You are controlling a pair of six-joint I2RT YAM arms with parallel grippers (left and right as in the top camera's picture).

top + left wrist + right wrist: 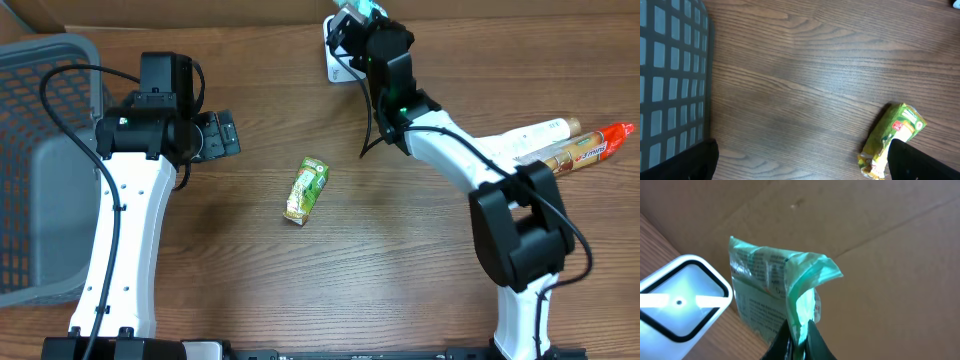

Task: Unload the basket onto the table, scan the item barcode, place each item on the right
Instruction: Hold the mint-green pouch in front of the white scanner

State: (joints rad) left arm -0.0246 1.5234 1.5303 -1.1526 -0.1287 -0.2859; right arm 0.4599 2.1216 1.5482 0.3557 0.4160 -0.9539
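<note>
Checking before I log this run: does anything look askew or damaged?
The green packet pinched in the right gripper is folded and crumpled beside the scanner, so its print buckles. A yellow-green pouch lies slanted on the table, one end crumpled.

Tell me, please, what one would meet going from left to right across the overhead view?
grey basket → open left gripper → yellow-green packet → right gripper shut on a teal pouch → pair of tubes
</note>
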